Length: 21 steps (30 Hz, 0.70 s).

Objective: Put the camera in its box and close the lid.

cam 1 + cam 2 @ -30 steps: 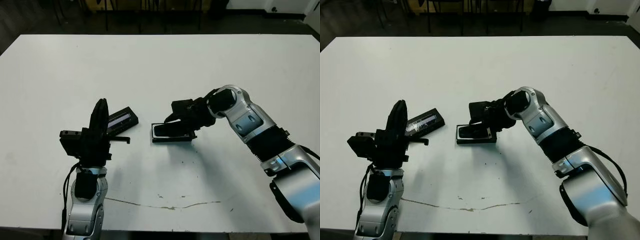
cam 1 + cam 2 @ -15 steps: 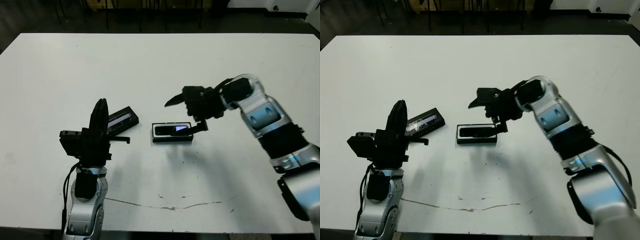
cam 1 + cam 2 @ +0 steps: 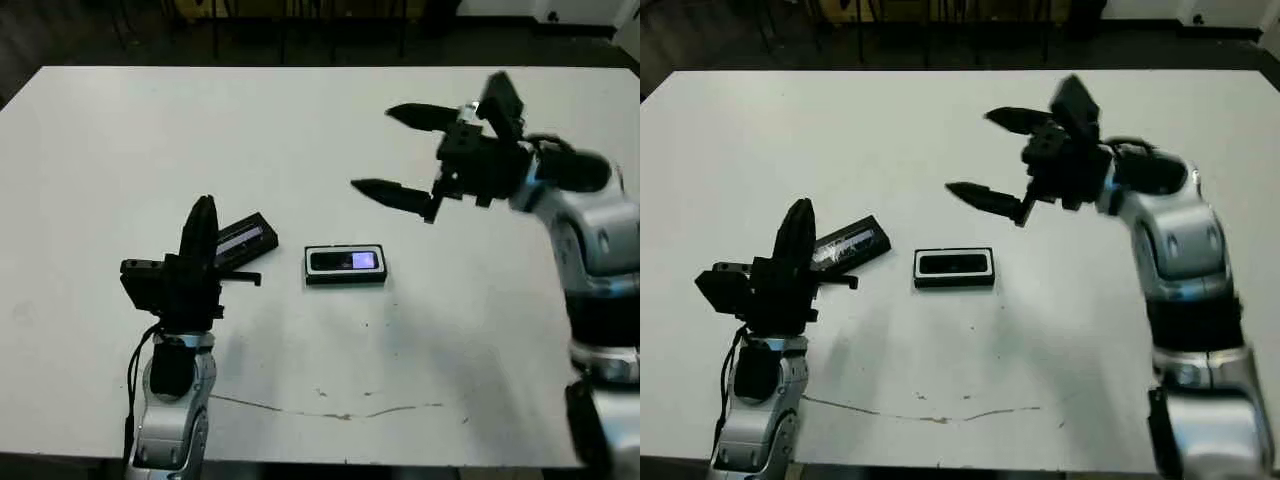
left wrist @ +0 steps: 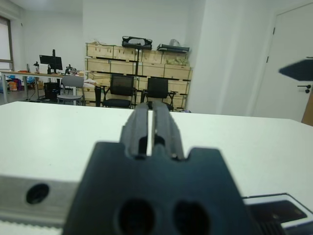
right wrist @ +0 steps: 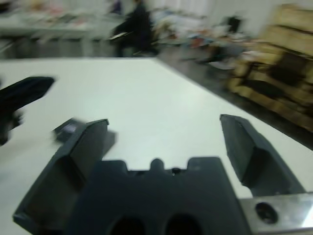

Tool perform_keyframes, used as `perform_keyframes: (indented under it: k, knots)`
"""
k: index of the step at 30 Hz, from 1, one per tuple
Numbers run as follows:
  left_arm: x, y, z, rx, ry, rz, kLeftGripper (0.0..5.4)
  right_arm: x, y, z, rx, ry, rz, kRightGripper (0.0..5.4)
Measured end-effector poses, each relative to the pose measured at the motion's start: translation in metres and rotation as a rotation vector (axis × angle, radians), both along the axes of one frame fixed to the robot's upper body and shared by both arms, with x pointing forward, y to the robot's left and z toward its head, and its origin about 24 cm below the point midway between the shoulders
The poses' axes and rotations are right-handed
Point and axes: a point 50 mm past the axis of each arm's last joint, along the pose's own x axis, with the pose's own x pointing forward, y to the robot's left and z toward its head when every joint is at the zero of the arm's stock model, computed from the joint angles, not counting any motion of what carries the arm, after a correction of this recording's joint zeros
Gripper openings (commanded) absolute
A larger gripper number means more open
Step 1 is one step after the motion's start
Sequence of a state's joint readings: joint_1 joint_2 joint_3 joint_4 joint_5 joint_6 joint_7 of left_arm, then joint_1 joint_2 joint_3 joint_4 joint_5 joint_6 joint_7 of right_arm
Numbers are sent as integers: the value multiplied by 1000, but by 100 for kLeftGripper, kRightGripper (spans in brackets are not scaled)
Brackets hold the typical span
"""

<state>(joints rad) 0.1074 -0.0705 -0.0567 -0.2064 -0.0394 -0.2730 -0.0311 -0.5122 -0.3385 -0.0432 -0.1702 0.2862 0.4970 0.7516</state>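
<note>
The camera (image 3: 346, 262) lies flat inside the box (image 3: 345, 278) on the white counter (image 3: 320, 380), its lit screen toward the end nearer my right arm. The first step reads as done; the remaining step is the lid.

The lid (image 3: 243, 241) rests on the counter just beyond my left pincer (image 3: 203, 222), partly hidden behind it. Its long axis runs at a slant to the box, rising away from me toward the box side. The box lies a small gap away from the lid, on the inner side of my left pincer, with its long axis crosswise to me.

My left pincer stands upright, its two fingers pressed together with only a thin slit between them in the wrist view, and holds nothing. My right pincer (image 3: 410, 152) hangs raised above the counter, beyond the box and to its outer side, spread wide and empty.

My left pincer is the nearer to the lid by far. In my judgement the coming move falls to it: unclench, reach past its own tip to the lid, and grip across the short axis.
</note>
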Motion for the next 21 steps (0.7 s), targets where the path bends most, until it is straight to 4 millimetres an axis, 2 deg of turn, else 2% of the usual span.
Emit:
perform_keyframes:
  k: [5, 10, 15, 18, 21]
  knots:
    - [1, 8, 5, 21, -6, 1, 0, -20, -10, -25, 12, -43, -136, 386]
    - [7, 36, 34, 168, -81, -21, 0, -43, -25, -49, 46, -44, -174, 294]
    - [21, 64, 69, 378, -25, -142, 63, -57, -38, -60, 83, -21, -197, 203]
    - [31, 71, 91, 514, -10, -202, 116, -59, -40, -59, 83, -22, -216, 148]
    - [44, 74, 101, 597, 16, -266, 170, -59, -41, -58, 87, -22, -225, 94]
